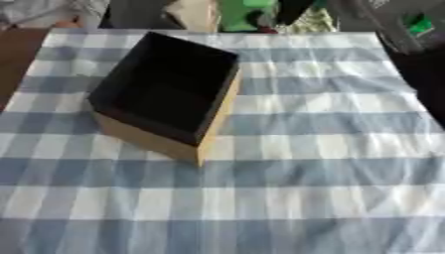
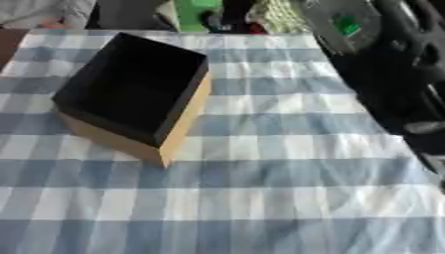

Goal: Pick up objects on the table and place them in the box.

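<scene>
Box (image 1: 165, 94): one, open-topped, tan card walls outside, black lining inside. Stands upright on the surface, set askew so one corner faces the viewer. Nothing can be made out in its dark interior.

Surface (image 1: 330, 149): covered by a blue-and-white checked cloth, lying mostly flat with slight creases right of the box.

Objects to pick up: none visible on the cloth near, in front of or right of the box. Beyond the box, past the cloth's far edge, sits a green shape (image 1: 243, 12) among dark and pale clutter; what it is cannot be told, nor whether it belongs to the task.

Hands: the right robot hand shows at the upper right of both views, but whether the fingers are released, clenched or grasping anything cannot be told. In the right eye view a dark mechanical mass (image 2: 400, 74) hangs in the air right of the box; it is the right hand, but no fingers can be made out.

Handling, judged: the box looks light, stiff and thin-walled, likely to slide on the cloth if knocked. It is best left where it stands and objects lowered through the open top, clear of the rim. If it must be moved, take it by opposite walls.
</scene>
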Motion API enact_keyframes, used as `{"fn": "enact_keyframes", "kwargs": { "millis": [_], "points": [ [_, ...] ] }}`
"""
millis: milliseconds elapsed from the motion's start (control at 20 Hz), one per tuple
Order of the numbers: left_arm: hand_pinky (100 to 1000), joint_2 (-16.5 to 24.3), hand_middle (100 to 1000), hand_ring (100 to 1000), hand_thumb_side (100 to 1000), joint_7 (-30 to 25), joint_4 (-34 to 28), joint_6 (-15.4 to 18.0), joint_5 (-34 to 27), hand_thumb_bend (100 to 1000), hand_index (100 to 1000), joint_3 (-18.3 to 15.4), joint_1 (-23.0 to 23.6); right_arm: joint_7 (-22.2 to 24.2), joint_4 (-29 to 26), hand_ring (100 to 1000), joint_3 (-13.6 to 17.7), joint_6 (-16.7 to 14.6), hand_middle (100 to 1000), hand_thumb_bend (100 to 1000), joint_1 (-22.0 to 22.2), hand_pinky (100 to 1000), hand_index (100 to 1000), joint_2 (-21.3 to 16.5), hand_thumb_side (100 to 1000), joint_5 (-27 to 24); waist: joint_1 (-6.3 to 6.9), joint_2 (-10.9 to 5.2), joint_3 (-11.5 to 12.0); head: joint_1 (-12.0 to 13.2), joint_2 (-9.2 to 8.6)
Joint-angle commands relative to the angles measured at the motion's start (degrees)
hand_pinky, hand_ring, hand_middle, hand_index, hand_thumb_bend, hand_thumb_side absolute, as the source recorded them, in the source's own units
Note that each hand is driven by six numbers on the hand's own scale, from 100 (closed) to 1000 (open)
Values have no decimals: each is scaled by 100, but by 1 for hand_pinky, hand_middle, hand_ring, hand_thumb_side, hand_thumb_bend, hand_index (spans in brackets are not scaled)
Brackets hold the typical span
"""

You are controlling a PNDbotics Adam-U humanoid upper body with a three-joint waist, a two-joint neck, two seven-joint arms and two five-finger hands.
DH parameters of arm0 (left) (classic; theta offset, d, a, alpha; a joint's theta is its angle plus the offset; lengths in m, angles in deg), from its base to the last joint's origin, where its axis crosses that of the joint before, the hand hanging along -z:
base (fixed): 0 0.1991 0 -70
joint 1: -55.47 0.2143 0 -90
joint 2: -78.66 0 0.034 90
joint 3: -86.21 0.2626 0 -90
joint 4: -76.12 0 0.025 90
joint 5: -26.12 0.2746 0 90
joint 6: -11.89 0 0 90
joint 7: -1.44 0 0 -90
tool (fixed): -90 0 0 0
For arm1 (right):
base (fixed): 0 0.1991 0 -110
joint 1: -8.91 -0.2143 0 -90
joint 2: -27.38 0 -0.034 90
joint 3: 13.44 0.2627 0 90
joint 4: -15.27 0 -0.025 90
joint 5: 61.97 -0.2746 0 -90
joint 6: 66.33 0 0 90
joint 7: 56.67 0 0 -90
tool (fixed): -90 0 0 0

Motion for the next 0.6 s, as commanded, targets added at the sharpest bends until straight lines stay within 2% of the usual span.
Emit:
{"fn": "enact_keyframes", "kwargs": {
  "millis": [50,300,600],
  "points": [
    [635,78,582,702,406,-31,-82,-1,-13,217,736,14,-86,165,392,811,47,251,590,100,-225,834,659,282,100,237,19,-129,32,-81,32],
    [635,54,582,702,406,-53,-82,4,-32,217,736,33,-119,-112,1008,808,60,111,593,100,-317,830,662,741,100,417,14,-94,105,-194,-4],
    [634,27,582,702,408,-67,-82,4,-56,216,736,46,-151,-277,1437,811,52,-39,612,100,-294,835,682,1067,100,475,9,-37,168,-256,-36]
  ]
}}
